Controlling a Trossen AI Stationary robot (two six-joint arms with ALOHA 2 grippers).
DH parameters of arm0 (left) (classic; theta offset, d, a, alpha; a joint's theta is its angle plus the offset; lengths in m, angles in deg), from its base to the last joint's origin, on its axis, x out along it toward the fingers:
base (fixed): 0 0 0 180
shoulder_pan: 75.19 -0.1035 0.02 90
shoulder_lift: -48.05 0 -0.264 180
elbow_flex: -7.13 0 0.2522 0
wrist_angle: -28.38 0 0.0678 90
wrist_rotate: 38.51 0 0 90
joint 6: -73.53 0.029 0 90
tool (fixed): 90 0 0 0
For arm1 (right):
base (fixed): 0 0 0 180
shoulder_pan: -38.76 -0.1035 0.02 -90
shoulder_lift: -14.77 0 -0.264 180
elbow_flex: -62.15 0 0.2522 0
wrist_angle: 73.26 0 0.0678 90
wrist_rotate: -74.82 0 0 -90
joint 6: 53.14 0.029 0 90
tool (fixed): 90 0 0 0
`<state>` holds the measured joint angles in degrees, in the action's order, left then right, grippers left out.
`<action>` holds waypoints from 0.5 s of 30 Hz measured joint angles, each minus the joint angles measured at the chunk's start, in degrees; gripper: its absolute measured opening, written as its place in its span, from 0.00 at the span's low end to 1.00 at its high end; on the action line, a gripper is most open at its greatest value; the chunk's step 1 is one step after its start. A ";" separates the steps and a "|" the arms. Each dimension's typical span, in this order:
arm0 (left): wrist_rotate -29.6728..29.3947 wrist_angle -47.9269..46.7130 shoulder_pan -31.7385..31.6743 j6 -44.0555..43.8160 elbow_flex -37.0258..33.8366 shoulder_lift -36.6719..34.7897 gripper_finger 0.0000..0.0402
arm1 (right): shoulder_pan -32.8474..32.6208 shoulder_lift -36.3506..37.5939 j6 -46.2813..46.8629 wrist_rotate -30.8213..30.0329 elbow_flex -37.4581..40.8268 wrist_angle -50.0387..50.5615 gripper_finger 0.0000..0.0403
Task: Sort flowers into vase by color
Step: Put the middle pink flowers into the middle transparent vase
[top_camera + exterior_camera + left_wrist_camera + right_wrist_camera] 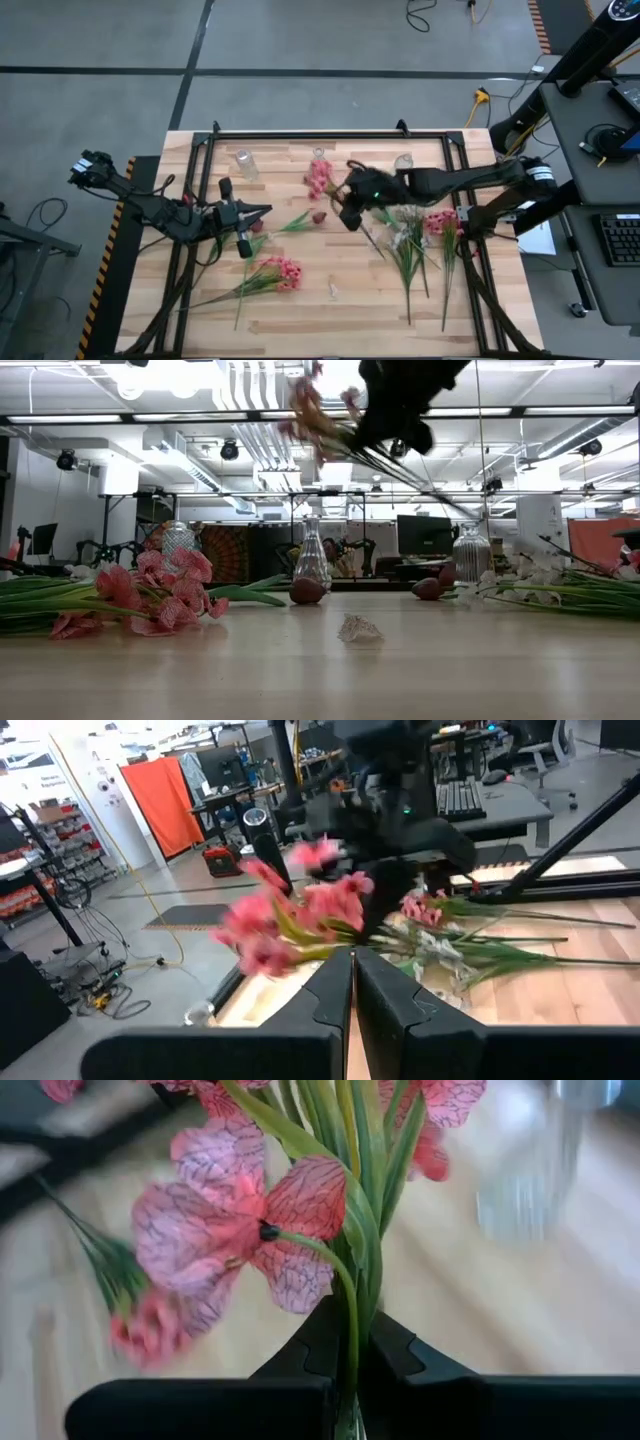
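My right tool (350,212) was clenched on a pink spray (250,1220), held up off the worktop (330,310) near the middle vase (320,155). I judged the carry was underway; next, the stem needed lowering into that vase. My left tool (262,211) waited, closed and empty.
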<state>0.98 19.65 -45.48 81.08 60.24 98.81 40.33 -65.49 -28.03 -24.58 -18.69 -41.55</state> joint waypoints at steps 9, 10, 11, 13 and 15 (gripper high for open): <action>0.02 -0.04 0.00 4.39 1.23 -0.02 0.00 | 6.66 0.69 -22.10 10.33 9.41 -42.74 0.03; 0.02 0.00 0.00 5.00 1.23 -0.02 0.00 | 7.47 0.46 -23.24 11.36 10.23 -46.67 0.03; 0.02 0.00 0.00 5.42 1.23 -0.03 0.00 | 8.24 0.12 -23.68 11.70 10.82 -49.77 0.03; 0.02 -0.02 0.00 6.05 1.21 -0.15 0.00 | 9.75 -0.69 -24.57 12.97 11.33 -56.15 0.03; 0.00 -0.04 0.00 7.02 1.21 -0.28 0.00 | 11.20 -1.11 -25.05 13.82 11.70 -59.93 0.03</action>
<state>0.98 19.61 -45.48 88.11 61.44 98.53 51.53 -66.59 -53.08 -10.76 -6.99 -101.48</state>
